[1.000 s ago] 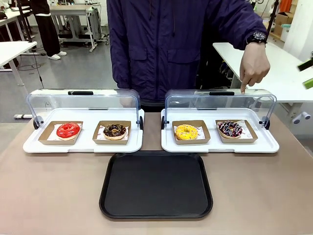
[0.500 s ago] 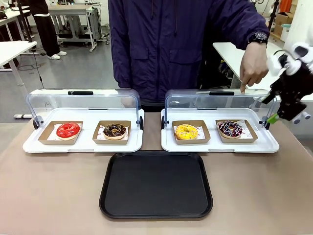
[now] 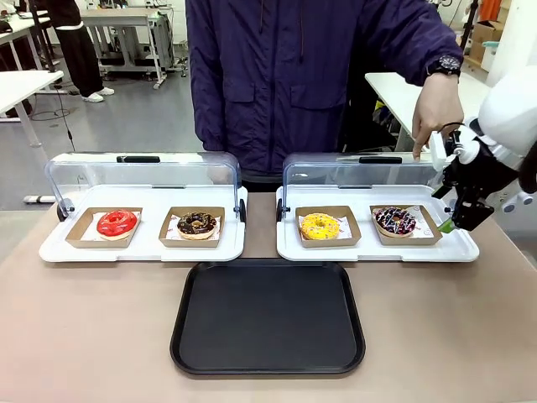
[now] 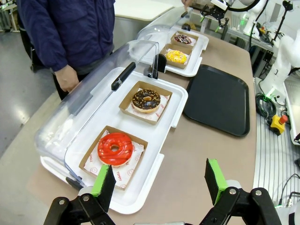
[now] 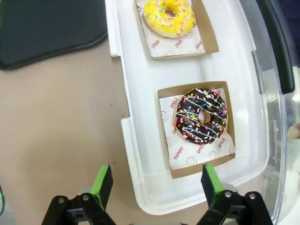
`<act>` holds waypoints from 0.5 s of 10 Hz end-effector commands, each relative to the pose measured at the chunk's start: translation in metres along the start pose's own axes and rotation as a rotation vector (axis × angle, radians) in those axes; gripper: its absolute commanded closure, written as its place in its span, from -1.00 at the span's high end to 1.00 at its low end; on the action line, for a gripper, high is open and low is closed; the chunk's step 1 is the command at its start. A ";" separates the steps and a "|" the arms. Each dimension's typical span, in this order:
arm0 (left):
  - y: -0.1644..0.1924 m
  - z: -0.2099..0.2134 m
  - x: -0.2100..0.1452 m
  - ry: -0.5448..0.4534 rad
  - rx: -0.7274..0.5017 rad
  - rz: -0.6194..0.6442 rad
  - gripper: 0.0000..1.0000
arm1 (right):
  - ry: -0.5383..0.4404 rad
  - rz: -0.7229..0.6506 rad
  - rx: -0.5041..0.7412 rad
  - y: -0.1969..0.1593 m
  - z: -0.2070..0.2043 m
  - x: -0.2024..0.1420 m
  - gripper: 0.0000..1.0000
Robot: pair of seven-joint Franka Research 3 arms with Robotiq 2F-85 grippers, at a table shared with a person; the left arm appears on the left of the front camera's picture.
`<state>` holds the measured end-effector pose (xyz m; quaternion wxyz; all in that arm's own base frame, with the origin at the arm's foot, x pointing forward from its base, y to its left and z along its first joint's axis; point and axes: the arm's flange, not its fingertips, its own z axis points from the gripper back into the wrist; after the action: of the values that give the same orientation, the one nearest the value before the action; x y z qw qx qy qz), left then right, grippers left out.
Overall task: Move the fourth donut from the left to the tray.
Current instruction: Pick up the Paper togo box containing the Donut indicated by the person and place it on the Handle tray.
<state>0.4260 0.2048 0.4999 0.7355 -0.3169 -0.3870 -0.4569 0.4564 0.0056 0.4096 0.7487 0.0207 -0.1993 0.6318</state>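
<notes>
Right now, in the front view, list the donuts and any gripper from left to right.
red-glazed donut → chocolate donut with crumbs → yellow-glazed donut → fourth donut → right gripper

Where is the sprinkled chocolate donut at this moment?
Front view: the sprinkled chocolate donut sits in its brown holder on the right display tray, right of the yellow donut.

At the front view's right edge, a white, rounded robot arm (image 3: 513, 109) ends in the black right gripper (image 3: 457, 220). At the bottom of the left wrist view, the left gripper (image 4: 159, 180) has black fingers (image 4: 93, 208), silver screws (image 4: 83, 198) and green pads (image 4: 104, 180). Top centre, a person (image 3: 294, 84) wears a navy zipped jacket (image 3: 252, 101) and a dark wristwatch (image 3: 443, 64).
</notes>
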 end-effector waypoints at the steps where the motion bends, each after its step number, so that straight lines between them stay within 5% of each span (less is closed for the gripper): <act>1: -0.002 0.001 0.001 0.007 -0.004 -0.001 1.00 | -0.005 0.002 0.015 0.000 0.007 0.001 1.00; 5: -0.002 0.001 0.001 0.007 -0.004 -0.001 1.00 | -0.003 -0.001 0.006 0.000 0.001 -0.001 1.00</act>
<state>0.4259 0.2048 0.4999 0.7355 -0.3169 -0.3870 -0.4569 0.4550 0.0040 0.4108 0.7488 0.0256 -0.1986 0.6318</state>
